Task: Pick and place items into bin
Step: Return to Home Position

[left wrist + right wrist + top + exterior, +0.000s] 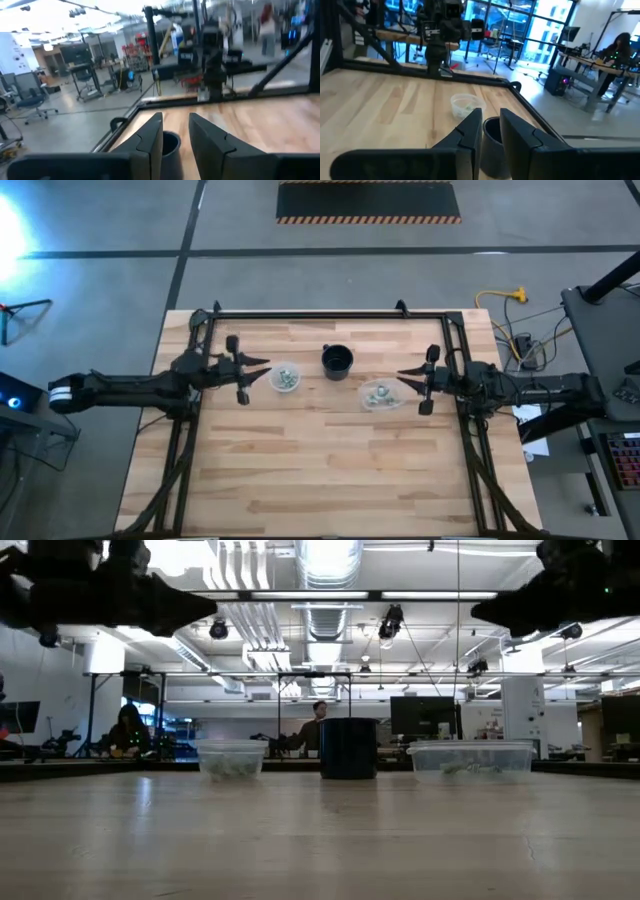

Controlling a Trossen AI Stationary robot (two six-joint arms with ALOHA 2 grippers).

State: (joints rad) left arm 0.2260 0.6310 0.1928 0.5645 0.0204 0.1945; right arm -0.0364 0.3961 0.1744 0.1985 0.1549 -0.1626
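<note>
The items are tiny pale green and whitish pieces. Some lie in a small clear cup, others in a wider clear tub. A black cup stands upright between them, nearer the far edge. My left gripper hangs in the air left of the clear cup, open by a narrow gap, holding nothing. My right gripper hangs right of the tub, also narrowly open and holding nothing. The low view shows both grippers high above the table.
A black frame runs along the table's far edge and down both sides. Bare wooden tabletop fills the near half. People sit at desks in the room beyond.
</note>
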